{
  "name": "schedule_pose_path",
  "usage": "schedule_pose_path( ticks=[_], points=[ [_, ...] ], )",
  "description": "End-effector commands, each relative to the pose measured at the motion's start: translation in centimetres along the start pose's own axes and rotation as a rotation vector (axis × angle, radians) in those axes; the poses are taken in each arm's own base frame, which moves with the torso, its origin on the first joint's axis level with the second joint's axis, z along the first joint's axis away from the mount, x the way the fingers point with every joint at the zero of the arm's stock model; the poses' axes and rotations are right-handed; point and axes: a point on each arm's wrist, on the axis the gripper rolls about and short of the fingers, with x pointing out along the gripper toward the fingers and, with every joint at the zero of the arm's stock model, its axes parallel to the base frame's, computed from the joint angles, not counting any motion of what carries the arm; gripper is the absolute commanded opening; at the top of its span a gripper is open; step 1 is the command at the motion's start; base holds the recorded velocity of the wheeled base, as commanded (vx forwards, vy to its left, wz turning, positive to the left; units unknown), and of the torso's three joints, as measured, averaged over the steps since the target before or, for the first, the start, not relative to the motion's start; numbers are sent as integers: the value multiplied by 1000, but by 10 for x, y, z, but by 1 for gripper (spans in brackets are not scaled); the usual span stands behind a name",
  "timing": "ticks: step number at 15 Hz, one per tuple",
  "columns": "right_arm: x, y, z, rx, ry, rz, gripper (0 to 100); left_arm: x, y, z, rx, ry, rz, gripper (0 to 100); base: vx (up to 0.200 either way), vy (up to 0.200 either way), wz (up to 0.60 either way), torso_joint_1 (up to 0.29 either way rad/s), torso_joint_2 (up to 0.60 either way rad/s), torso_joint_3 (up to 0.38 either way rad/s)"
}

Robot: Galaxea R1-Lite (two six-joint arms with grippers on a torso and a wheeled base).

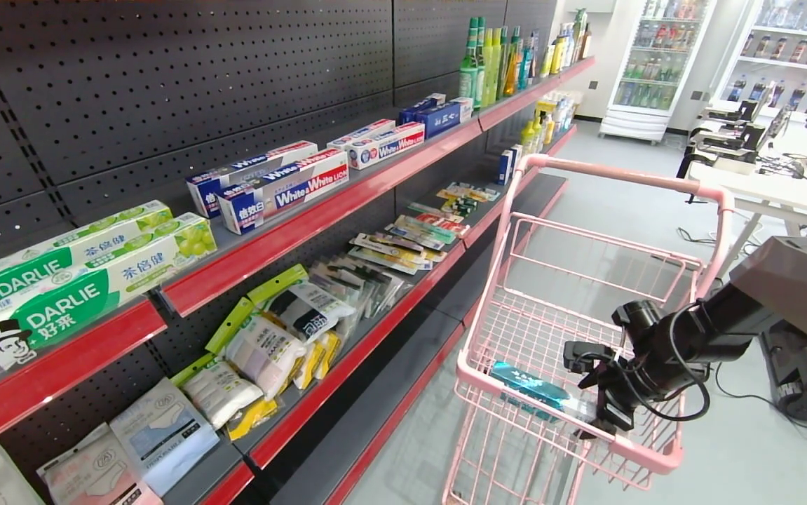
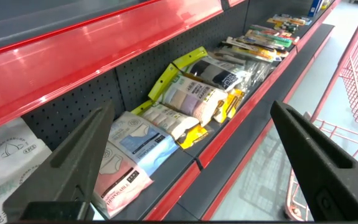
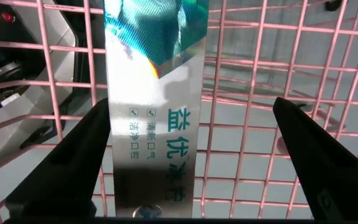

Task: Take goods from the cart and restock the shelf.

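While nothing is yet being pinched, the right tool (image 3: 190,106) is being held spread wide inside the pink wire cart (image 1: 613,175), with its two dark fingers (image 3: 73,162) standing to either side of a long toothpaste box (image 3: 157,93). The box is lying lengthwise inside the cart, close behind the near rim, and it is sitting off-centre in the gap. One long edge is being crowded by one finger, though whether they are touching cannot be told, while the other finger is standing well apart from it.

The box is being judged light and fairly stiff: a thin cardboard carton with a glossy, reflective skin that is probably slippery under smooth pads. Its walls would likely be dented by a hard squeeze. Hold is best being taken across the narrow width, on the two long side faces near the middle of the length, so that neither end is being tipped downward in the lift. The tool would first need to be centred over the carton.

Farther out, the left tool (image 2: 191,106) is likewise being held spread with nothing between its fingers, facing the lower shelf (image 2: 228,146), where soft packets (image 2: 166,118) are being displayed. On the upper shelf (image 1: 319,217), green toothpaste boxes (image 1: 87,280) and white-and-blue ones (image 1: 284,186) are being displayed in rows, so a place for the carton is probably being offered there.
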Motion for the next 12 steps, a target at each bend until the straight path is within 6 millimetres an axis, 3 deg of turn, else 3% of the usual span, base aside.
schedule_pose_path(
  ticks=[1, 3, 4, 8, 12],
  points=[
    [3, 0, -1, 2, 2, 5, 100, 0, 0, 0, 1, 0, 0, 100, 0, 0, 0, 0, 0, 0],
    [6, 0, -2, 7, 3, 11, 100, 0, 0, 0, 0, 0, 0, 100, 0, 0, 0, 0, 0, 0],
    [7, 0, -3, 12, 4, 12, 0, 0, 0, 0, 1, 0, 0, 100, 0, 0, 0, 0, 0, 0],
    [6, -3, -4, 19, 2, 5, 0, 0, 0, 0, 0, 0, 0, 100, 0, 0, 0, 0, 0, 0],
    [-12, -13, 2, 41, -35, -50, 0, 0, 0, 0, 0, 0, 0, 100, 0, 0, 0, 0, 0, 0]
  ],
)
